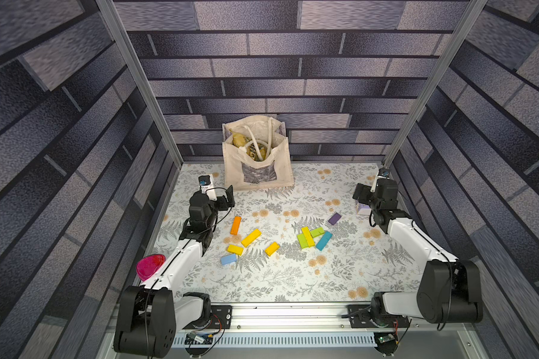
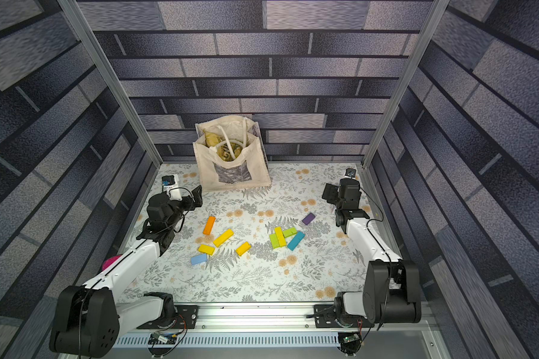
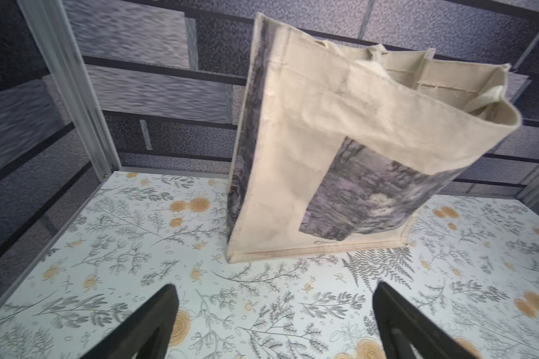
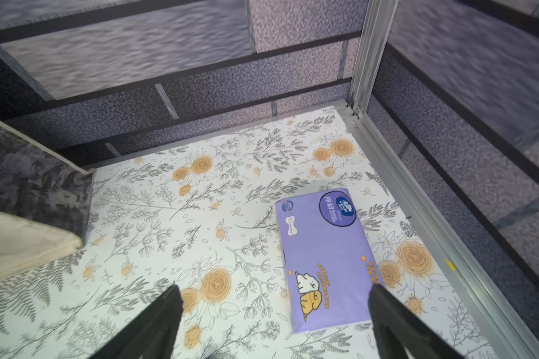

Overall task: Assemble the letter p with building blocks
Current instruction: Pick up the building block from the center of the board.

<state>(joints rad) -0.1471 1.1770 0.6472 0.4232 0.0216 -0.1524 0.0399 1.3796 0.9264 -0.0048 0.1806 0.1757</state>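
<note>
Nearest the wrist lenses, the left gripper (image 3: 274, 286) and the right gripper (image 4: 274, 287) both show jaws spread wide with nothing between them. Each faces the back wall: the left looks at the tote bag (image 3: 339, 155), the right at the purple tissue pack (image 4: 327, 258). No block appears in the left wrist view, and only the tip of the purple block at the bottom edge of the right.

In both top views the building blocks lie flat at mid-table, on the base side of both grippers, in two loose groups.
- **Left group:** the orange block (image 1: 236, 225), the long yellow block (image 1: 251, 237), two short yellow pieces and the light blue block (image 1: 228, 259).
- **Right group:** a touching cluster of lime green blocks (image 1: 301, 241) with a yellow piece across them, and the teal block (image 1: 323, 241) alongside.
- **Apart from both:** the purple block (image 1: 334, 218) lies toward the right arm.

Finding: the orange block lies closest to the left gripper, its long axis running roughly front to back with a slight lean. The purple block lies closest to the right gripper, its axis diagonal.

Judgement: no part of the letter is formed. Either arm would have to draw back toward the front rail and tip downward, closing across a block's short width.
</note>
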